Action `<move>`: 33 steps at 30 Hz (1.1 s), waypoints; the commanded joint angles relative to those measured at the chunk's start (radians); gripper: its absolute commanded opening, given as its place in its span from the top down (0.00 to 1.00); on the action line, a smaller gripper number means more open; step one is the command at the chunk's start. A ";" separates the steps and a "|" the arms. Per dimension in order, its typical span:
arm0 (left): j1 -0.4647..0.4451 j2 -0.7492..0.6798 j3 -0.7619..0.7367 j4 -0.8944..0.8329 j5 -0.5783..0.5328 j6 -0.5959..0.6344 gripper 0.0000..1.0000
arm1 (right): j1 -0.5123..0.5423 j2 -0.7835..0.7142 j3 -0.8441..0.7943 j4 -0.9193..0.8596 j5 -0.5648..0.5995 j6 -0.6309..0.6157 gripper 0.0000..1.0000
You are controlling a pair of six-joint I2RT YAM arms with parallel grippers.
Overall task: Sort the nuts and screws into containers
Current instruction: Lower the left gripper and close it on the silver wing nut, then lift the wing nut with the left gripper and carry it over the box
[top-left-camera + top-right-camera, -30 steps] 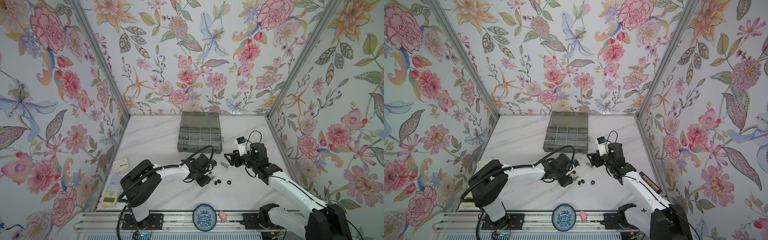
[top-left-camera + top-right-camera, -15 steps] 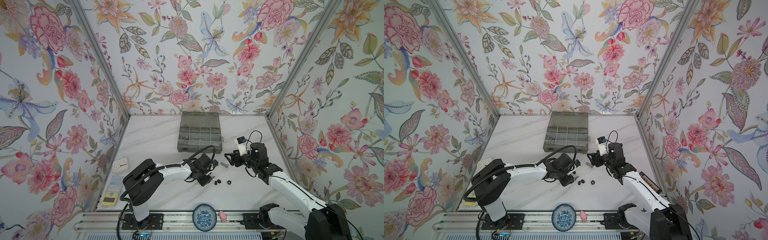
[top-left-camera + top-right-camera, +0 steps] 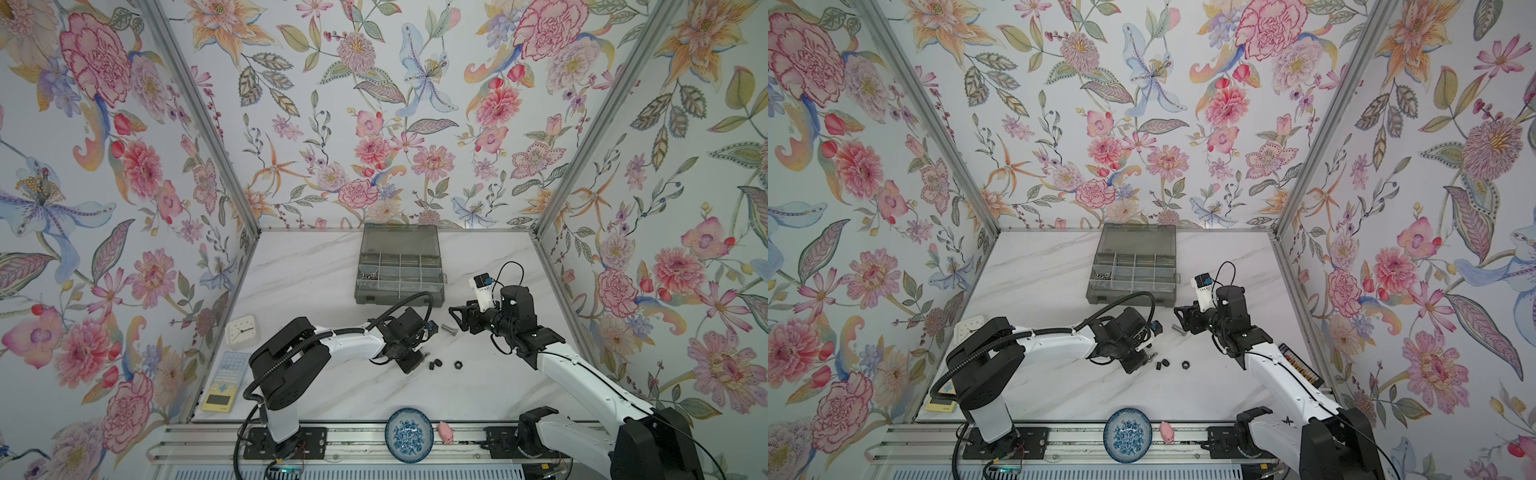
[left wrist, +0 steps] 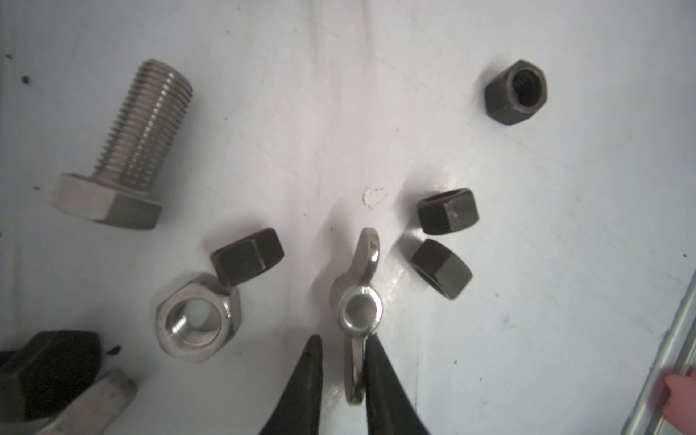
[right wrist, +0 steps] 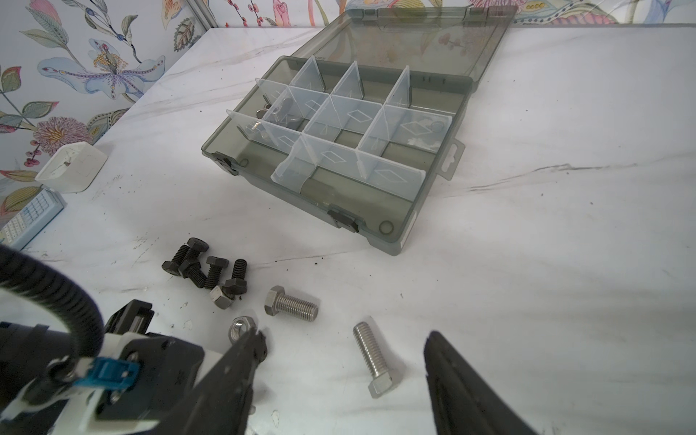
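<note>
A: Where are the fingers?
B: The left fingers [image 4: 305,384] straddle one ear of the silver metal wing nut [image 4: 359,301]. One touches it, and there is a gap beside the other. The right fingers [image 5: 463,388] stand wide apart, holding nothing, near a silver steel hex-head bolt [image 5: 371,357].
A: And around them?
B: A white marbled table [image 3: 316,270] and floral-papered walls [image 3: 374,104]. Black hex nuts [image 4: 444,211] lie just beside the wing nut. A smoky grey translucent plastic organizer box [image 3: 399,299] stands open at the far edge.

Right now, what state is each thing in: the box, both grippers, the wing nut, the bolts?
Organizer box: lid open.
Left gripper: narrowly open, straddling one ear of the wing nut.
Right gripper: open, holding nothing.
Wing nut: lying on the table.
Silver bolts: lying on their sides.
</note>
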 commanded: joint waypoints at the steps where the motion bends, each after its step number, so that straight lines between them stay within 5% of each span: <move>1: -0.015 0.016 0.016 -0.006 0.023 0.011 0.79 | -0.008 -0.014 -0.020 0.022 -0.005 0.013 0.28; 16: -0.016 -0.011 0.002 0.017 0.007 0.013 1.00 | -0.011 -0.012 -0.012 0.021 -0.004 0.016 0.28; 25: -0.004 -0.067 -0.018 0.045 -0.039 -0.003 1.00 | -0.014 -0.009 -0.007 0.023 -0.006 0.014 0.28; 33: 0.147 -0.192 -0.029 0.027 -0.071 -0.027 1.00 | -0.041 -0.014 -0.021 0.075 -0.046 0.041 0.27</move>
